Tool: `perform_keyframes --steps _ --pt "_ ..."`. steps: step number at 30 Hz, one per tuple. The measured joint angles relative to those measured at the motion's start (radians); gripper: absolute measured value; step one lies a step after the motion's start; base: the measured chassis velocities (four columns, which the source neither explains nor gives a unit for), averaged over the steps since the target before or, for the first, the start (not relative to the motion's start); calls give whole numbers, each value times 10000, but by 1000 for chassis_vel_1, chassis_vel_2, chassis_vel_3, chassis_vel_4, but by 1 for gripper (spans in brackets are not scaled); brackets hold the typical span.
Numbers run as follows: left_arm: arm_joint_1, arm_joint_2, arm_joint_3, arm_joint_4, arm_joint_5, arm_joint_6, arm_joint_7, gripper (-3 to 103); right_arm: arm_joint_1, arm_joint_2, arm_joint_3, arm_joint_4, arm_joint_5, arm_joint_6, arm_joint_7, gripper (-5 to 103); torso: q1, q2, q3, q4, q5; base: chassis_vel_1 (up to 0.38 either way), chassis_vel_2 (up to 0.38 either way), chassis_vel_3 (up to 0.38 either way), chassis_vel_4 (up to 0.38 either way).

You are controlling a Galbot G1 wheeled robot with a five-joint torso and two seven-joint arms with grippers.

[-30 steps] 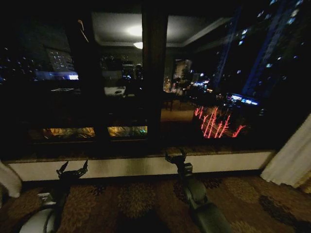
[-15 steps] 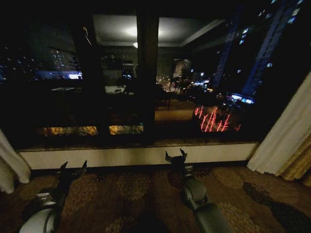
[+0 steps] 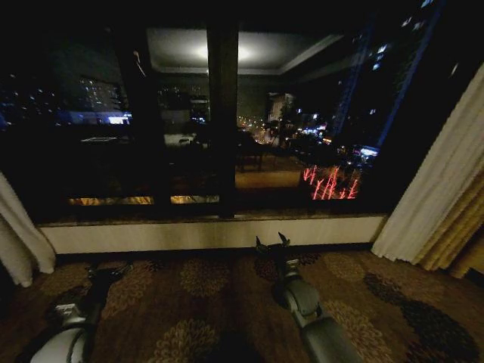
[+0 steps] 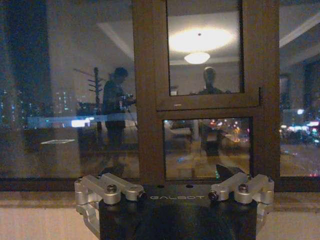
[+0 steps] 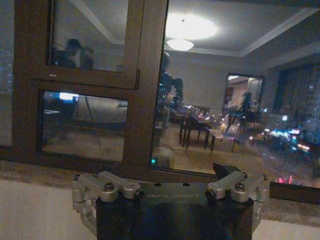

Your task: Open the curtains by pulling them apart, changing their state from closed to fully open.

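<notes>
The curtains are drawn apart to the two sides of the dark window [image 3: 227,121]. The left sheer panel [image 3: 19,234] hangs bunched at the far left edge, and the right sheer panel [image 3: 439,189] hangs bunched at the far right. Both arms are held out over the carpet, short of the window wall and far from either panel. My left gripper [image 3: 112,271] is at the lower left, open and empty. My right gripper [image 3: 271,245] is near the middle, open with nothing between its fingers. Both wrist views look straight at the brown window frame [image 4: 150,95].
A golden-brown drape [image 3: 463,234] hangs just outside the right sheer panel. A pale low wall with a stone sill [image 3: 212,233] runs under the glass. Patterned carpet [image 3: 204,299] lies between me and that wall. The glass reflects a ceiling lamp and the room.
The whole head picture has shifted: the window now sits farther off and more of both bunched panels shows at the edges. The left gripper sits lower in the picture.
</notes>
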Motion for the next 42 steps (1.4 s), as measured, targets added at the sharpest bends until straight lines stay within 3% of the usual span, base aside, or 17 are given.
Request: perform_keyframes --steps 16,21,42 --pt "-26 69 186 90 -387 70 1 100 -72 77 -203 13 -25 -73 -137 100 -4 2 -2 -1 1 0 0 0 0" --pt "-43 35 384 149 -618 209 5 100 -73 83 -150 88 238 -505 100 100 -5 3 -2 0 -1 0 0 0 0" --pt "-41 10 387 97 -614 293 26 100 -121 38 -79 133 202 -541 162 100 -5 3 -2 0 1 0 0 0 0"
